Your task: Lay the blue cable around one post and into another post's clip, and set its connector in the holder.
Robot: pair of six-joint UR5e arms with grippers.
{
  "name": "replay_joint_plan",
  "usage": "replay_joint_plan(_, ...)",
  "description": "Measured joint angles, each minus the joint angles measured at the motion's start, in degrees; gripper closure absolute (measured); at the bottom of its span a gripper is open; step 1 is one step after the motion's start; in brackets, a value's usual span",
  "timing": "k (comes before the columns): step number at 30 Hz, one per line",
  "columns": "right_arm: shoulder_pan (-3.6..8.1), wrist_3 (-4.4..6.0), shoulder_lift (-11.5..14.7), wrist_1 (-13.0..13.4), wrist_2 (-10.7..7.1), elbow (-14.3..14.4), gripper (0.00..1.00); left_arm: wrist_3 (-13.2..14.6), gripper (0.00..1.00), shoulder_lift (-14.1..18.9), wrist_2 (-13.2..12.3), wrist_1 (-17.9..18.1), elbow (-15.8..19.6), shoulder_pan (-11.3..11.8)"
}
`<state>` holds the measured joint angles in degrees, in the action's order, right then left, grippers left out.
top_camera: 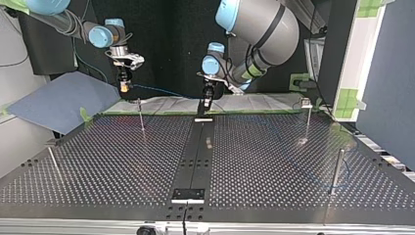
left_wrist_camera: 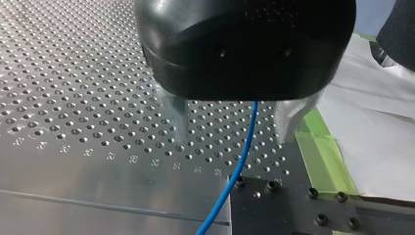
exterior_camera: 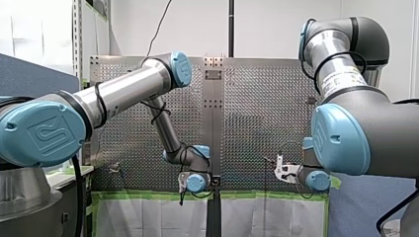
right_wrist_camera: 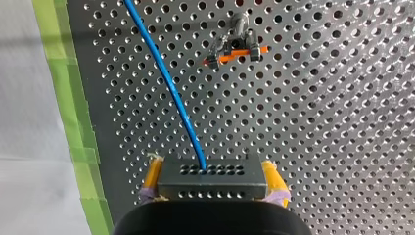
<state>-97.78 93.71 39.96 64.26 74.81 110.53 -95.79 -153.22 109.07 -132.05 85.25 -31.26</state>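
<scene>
In the right wrist view my right gripper is shut on the black connector block, with a yellow pad on each side. The blue cable leaves the block and runs ahead over the perforated table, past a post with an orange clip. In the left wrist view the blue cable hangs between my left gripper's fingers, which stand apart on either side of it. In the top view the cable spans from my right gripper to my left gripper, near the table's far edge.
Thin posts stand on the table. A black plate with a white strip sits at the near edge on the centre rail. Green tape and white sheeting border the far edge.
</scene>
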Motion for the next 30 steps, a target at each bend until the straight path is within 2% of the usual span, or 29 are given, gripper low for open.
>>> replay_joint_plan(1,0.01,0.0,0.0,0.0,0.0,0.0,1.0,0.3,0.73,0.0,0.0,0.0,0.0,0.0)
replay_joint_plan(2,0.02,0.0,0.0,0.0,0.0,0.0,1.0,0.6,0.73,0.0,0.0,0.0,0.0,0.0)
replay_joint_plan(4,0.05,0.0,0.0,0.1,0.0,0.0,1.0,1.0,0.83,0.0,0.1,0.0,0.0,0.1)
replay_joint_plan(8,0.06,0.0,0.0,0.1,0.0,0.0,1.0,1.3,0.83,0.0,0.1,-0.1,0.0,0.3)
replay_joint_plan(10,0.07,0.0,0.0,0.1,0.0,0.0,1.0,1.3,0.78,0.0,0.0,-0.1,0.0,0.3)
replay_joint_plan(25,-0.06,-0.16,0.0,0.0,0.0,0.0,1.0,1.6,0.78,0.0,-0.2,-0.1,0.0,0.4)
replay_joint_plan(30,-0.09,-0.17,0.0,0.0,0.0,0.0,1.0,3.2,0.75,0.0,-0.8,0.0,-0.1,0.2)
